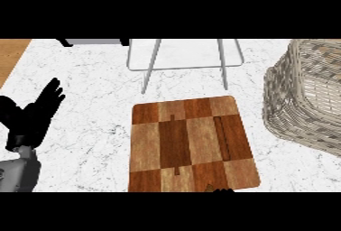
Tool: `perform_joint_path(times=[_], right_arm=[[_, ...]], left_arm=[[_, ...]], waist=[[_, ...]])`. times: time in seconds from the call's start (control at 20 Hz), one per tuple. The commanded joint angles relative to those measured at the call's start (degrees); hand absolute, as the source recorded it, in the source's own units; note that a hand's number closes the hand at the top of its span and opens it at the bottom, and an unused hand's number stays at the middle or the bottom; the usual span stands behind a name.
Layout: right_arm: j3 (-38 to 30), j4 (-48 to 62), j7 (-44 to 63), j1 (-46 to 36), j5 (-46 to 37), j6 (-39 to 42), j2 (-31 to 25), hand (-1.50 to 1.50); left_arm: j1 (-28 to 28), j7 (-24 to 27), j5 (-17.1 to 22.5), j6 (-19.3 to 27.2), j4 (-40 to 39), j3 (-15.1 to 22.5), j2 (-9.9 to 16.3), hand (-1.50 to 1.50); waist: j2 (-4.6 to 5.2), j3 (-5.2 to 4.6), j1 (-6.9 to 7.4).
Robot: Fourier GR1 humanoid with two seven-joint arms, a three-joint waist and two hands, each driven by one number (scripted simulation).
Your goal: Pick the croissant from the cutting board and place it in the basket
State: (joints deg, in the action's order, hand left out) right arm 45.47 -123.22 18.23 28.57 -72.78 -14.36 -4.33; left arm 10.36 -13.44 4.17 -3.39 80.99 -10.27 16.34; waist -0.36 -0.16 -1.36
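One left hand (36,115), fingers straight up.

Checkered cutting board (191,145) beside wicker basket (306,97).

Cutting board (191,144) at centre, basket (307,97) right, stool (184,56) behind.

Kitchen: marble counter (86,76), cutting board (190,144), basket (310,99)
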Motion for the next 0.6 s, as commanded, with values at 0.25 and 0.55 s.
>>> perform_joint_path(times=[0.25, 0.55], right_arm=[[2.5, -26.2, 21.0, -9.8, -3.0, 14.8, 4.3, 1.50], [-6.8, -22.6, 33.0, -28.6, -1.1, 18.5, 4.3, 1.50]], left_arm=[[-0.8, 1.1, 0.1, -1.1, 0.1, 0.6, -0.4, 0.00], [2.0, 1.7, -1.1, -0.5, -2.7, 1.3, -1.0, 0.00]], waist=[[0.56, -0.04, 2.01], [1.07, -0.10, 2.33]])
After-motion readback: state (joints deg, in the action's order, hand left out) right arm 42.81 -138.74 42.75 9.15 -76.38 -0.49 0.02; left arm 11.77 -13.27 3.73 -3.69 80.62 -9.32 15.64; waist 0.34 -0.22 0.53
